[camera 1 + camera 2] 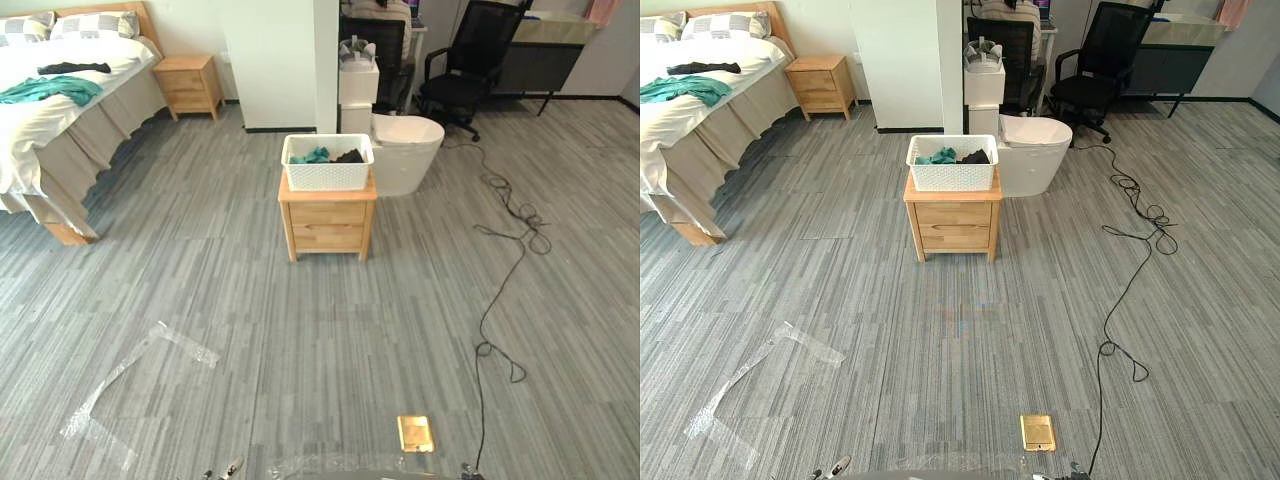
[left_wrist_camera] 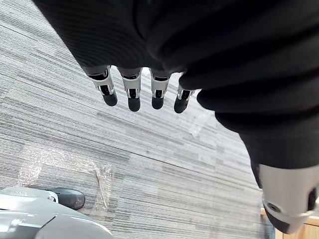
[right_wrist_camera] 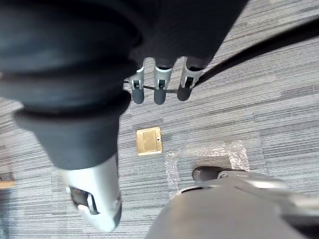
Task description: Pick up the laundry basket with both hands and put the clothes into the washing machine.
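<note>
A white laundry basket (image 1: 327, 163) stands on a small wooden bedside cabinet (image 1: 327, 222) in the middle of the room, some way ahead of me. Teal and dark clothes (image 1: 330, 156) lie in it. Just behind the cabinet on the right sits a low, rounded white toilet (image 1: 407, 150) on the floor. My left hand (image 2: 130, 92) hangs over the grey floor with straight fingers and holds nothing. My right hand (image 3: 160, 84) hangs the same way, open, above the floor near a brass floor plate (image 3: 148, 141). Both hands are far from the basket.
A bed (image 1: 60, 90) with teal and dark garments fills the far left, with a second wooden cabinet (image 1: 188, 85) beside it. A white pillar (image 1: 280, 60) and a black office chair (image 1: 470, 65) stand behind. Clear tape strips (image 1: 130, 370) lie on the floor.
</note>
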Robot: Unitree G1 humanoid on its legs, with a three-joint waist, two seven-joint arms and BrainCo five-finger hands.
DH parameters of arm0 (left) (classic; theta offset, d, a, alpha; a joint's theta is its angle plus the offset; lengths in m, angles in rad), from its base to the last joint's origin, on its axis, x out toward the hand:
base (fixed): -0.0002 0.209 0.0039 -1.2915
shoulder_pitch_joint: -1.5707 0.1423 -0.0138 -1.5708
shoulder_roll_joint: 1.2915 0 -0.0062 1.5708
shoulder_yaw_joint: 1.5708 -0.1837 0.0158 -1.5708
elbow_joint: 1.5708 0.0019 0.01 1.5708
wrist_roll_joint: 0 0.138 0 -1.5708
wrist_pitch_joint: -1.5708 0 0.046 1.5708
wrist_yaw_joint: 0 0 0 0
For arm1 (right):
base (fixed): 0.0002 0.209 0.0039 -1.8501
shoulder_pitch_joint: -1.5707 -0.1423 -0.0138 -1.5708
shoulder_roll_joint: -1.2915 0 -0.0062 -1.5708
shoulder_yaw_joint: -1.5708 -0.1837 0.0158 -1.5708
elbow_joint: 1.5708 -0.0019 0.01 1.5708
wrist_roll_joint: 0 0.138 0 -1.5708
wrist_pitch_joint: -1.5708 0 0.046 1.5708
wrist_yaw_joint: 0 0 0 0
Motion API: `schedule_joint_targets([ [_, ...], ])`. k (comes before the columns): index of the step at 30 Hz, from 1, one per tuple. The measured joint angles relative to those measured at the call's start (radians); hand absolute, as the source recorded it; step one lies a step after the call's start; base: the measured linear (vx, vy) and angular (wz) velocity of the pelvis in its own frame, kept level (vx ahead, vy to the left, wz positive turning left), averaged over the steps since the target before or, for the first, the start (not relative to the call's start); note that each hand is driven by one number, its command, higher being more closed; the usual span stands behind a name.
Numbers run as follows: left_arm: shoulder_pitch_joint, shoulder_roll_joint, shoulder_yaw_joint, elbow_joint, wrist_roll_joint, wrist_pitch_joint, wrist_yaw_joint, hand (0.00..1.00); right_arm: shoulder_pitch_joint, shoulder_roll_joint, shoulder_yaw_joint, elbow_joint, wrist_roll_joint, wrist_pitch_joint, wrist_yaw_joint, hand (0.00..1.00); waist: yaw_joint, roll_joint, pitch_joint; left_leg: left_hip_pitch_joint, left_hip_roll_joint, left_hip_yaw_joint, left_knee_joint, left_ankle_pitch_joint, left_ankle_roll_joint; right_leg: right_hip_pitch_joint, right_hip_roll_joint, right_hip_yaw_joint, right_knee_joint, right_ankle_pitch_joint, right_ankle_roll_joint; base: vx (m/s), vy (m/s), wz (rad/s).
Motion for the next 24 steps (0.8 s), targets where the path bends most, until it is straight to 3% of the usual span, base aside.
schedule_joint_targets([
  [24,-0.003,-0.001,-0.002,-0.002,-0.033,-0.017,0.002,0.0,-0.026,0.006,0.013,-0.001,-0.008,-0.001,0.0,0.0,0.001,-0.004,0.034,0.028,0.0,0.004,-0.016,0.001,0.0,0.02,0.0,-0.009,-0.004,0.003,0.007,-0.01,-0.011,0.0],
])
